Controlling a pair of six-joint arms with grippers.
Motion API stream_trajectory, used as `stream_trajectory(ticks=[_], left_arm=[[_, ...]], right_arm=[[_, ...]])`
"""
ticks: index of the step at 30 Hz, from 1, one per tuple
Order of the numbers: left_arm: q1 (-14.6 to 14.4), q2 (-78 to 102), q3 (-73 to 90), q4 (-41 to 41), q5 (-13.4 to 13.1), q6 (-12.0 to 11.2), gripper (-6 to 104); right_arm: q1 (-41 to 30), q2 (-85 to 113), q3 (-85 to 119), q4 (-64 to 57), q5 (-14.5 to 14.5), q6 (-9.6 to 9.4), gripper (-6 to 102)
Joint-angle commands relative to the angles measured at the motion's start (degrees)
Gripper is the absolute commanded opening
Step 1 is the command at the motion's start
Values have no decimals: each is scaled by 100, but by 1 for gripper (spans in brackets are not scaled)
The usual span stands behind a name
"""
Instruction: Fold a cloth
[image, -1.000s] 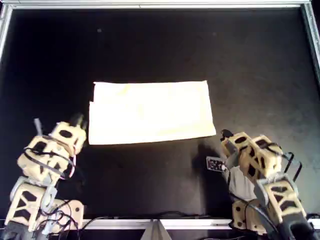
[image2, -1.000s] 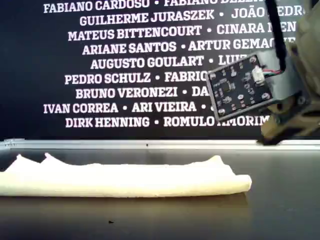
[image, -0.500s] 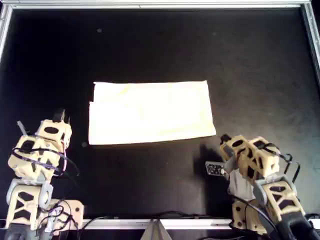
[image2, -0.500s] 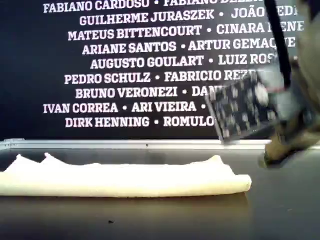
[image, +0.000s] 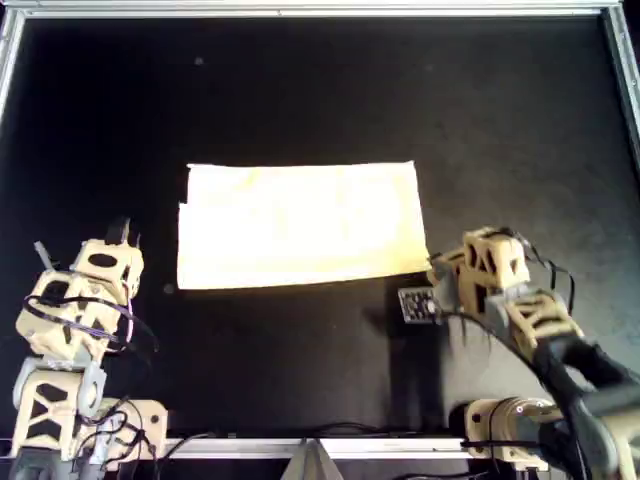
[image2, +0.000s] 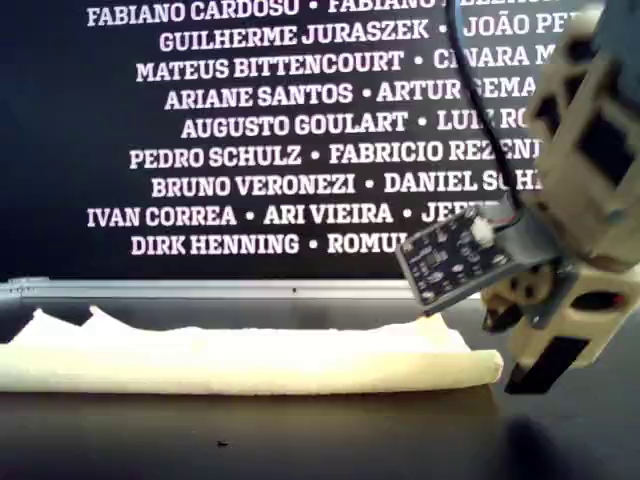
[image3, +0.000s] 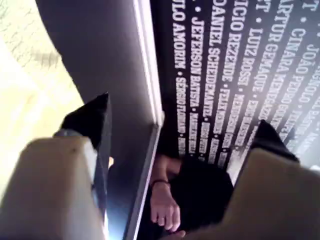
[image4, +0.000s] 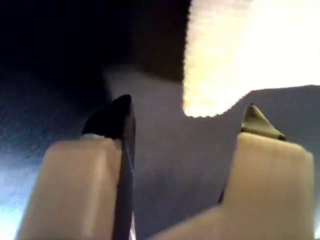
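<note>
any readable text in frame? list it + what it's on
All on the black name wall behind the table, exterior view:
"FABIANO CARDOSO"
"GUILHERME JURASZEK"
"MATEUS BITTENCOURT"
"ARIANE SANTOS"
"AUGUSTO GOULART"
"PEDRO SCHULZ"
"FABRICIO REZEN", cut off by an arm
"BRUNO VERONEZI"
"IVAN CORREA"
"ARI VIEIRA"
"DIRK HENNING"
First wrist view, same wall: "JEFERSON BATISTA" readable; smaller names blurred.
Circuit board: markings too small to read.
Cloth: no text.

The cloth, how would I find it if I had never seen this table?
Look at the big black table with the silver rim. Near its middle lies the cloth, a flat pale yellow rectangle, folded over on itself. It is the only light, soft thing there; my second gripper hangs open by one corner, and my first gripper is open too.
</note>
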Motion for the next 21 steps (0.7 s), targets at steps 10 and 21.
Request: stream_trajectory(ticks=[10, 21], left_arm=[[141, 88, -237, -44, 18, 26, 99], [167, 88, -114, -35, 18, 26, 99]], right_arm=[[246, -888, -1239, -272, -53, 202, 85], [483, -905, -1248, -272, 35, 193, 70]])
